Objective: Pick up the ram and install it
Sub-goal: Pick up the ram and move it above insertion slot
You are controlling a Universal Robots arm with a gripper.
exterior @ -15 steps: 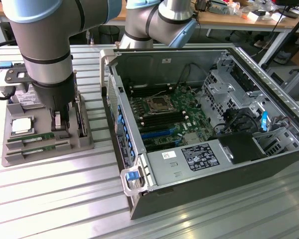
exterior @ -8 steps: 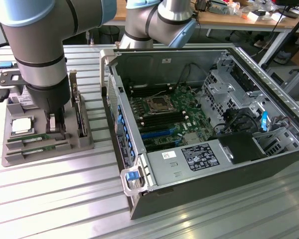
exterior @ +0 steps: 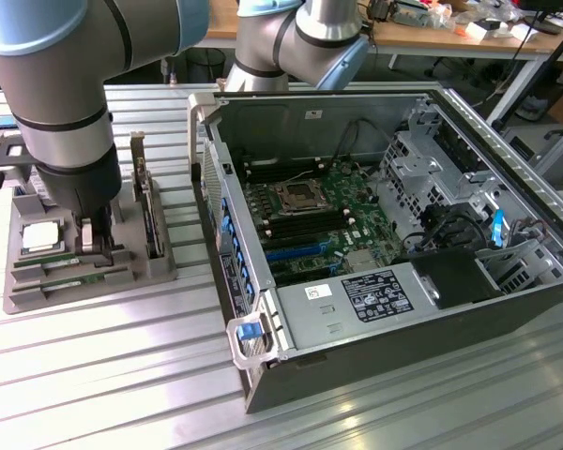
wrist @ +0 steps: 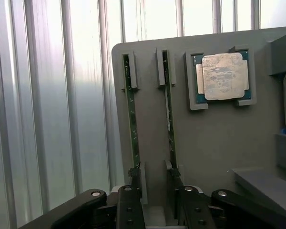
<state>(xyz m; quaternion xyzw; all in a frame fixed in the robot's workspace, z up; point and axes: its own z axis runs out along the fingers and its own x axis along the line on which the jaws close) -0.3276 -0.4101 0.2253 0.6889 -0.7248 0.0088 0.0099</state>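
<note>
End effector point(wrist: 153, 186) part open, empty, over two ram sticks point(wrist: 131, 119) and one processor point(wrist: 221, 76).

The ribbed metal worktop point(exterior: 94, 375) is shining glossily around the tray point(wrist: 214, 143), which is showing matt, smooth grey plastic. In the tray, the ram point(wrist: 131, 119) is presenting a green circuit-board edge, and the processor point(wrist: 222, 76) is wearing a dull, mottled metal lid. Over the tray, the fingers point(wrist: 132, 210) are looking matt black and the arm point(exterior: 66, 122) is looking smooth satin grey.

Thin green ram point(wrist: 169, 119); standing on edge
</note>
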